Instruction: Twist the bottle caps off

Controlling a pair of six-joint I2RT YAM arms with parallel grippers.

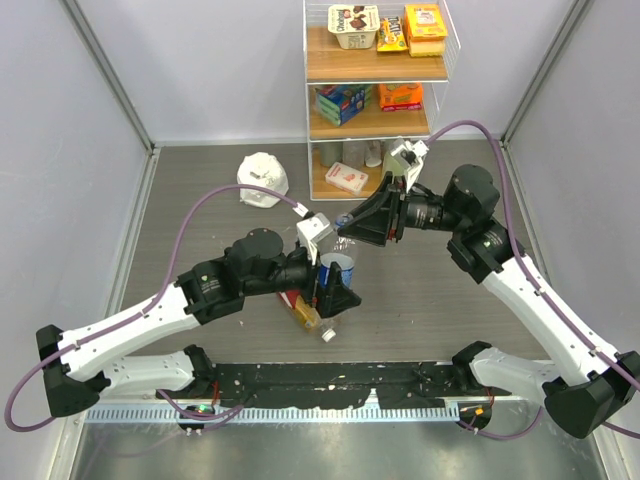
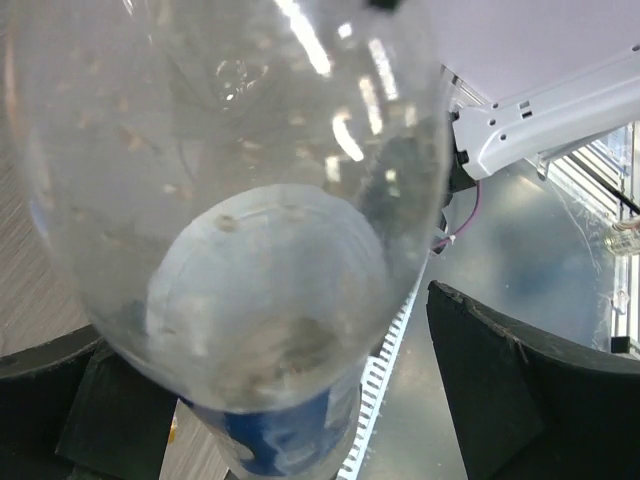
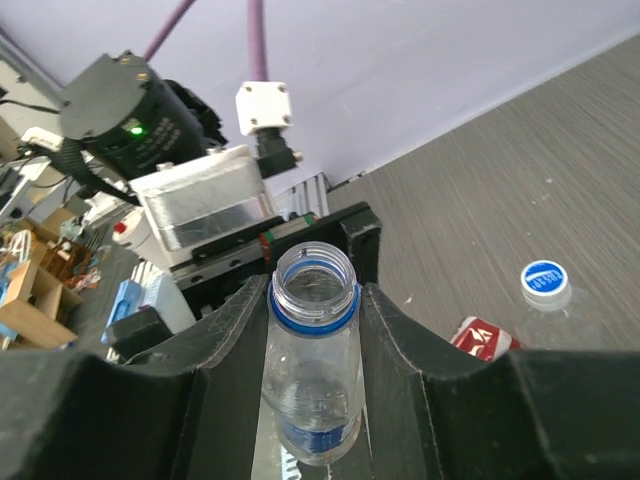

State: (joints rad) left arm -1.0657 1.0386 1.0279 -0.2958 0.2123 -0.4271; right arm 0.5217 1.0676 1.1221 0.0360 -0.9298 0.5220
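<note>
Closest to my lens, the blue-label bottle (image 2: 250, 300) hangs loose inside the released left claw (image 1: 335, 291). The right claw (image 3: 313, 300) clenches its neck, already capless, over the surface middle. One done, I judge; the red-label bottle (image 1: 305, 314), lying toward the near edge, looks still capped.

left fingers (image 2: 525, 395) spread wide | right fingers (image 3: 425, 355) clamped shut

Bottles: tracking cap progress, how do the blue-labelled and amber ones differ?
The blue-labelled bottle is held upright by the right gripper; the amber bottle lies on the table. The blue-labelled neck is open; the amber one seems to wear a white cap. Both are plastic.
</note>
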